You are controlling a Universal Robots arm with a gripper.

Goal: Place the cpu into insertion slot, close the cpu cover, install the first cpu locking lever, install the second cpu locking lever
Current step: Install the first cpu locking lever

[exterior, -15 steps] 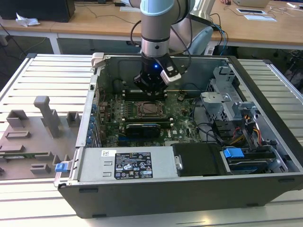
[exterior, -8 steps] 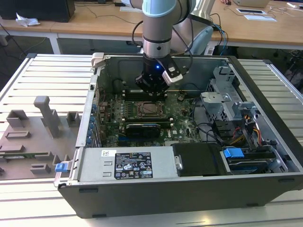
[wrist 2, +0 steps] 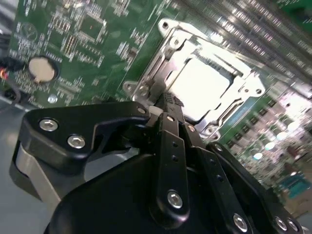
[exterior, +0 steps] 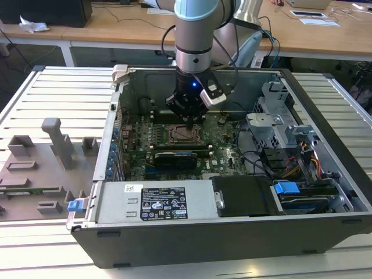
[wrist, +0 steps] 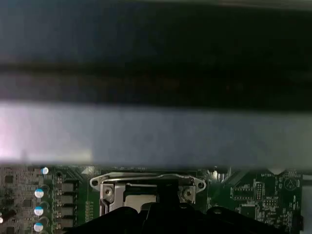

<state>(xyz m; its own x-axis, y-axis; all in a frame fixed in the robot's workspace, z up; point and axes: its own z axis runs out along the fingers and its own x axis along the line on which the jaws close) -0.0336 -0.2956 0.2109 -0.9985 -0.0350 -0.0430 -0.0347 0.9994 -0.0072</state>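
- Open computer case [exterior: 232, 232] lies on a slatted tabletop [exterior: 58, 99]; the green motherboard [exterior: 224, 151] is exposed inside.
- The arm reaches straight down into the case; the pincer [exterior: 190, 123] sits just above the insertion slot [exterior: 182, 134].
- In the second wrist view, the pincer [wrist 2: 168, 100] has its fingers [wrist 2: 171, 141] drawn together, clenched with nothing seen between them, the tip at the edge of the socket.
- The cpu [wrist 2: 200, 85] lies seated in the insertion slot, its silvery top showing through the frame opening.
- The cpu cover [wrist 2: 214, 63] lies flat over the cpu.
- In the first wrist view, the cover [wrist: 146, 183] shows beside a row of capacitors [wrist: 39, 209].
- Grey fixture blocks [exterior: 58, 139] stand on the tabletop at the exterior view's left.
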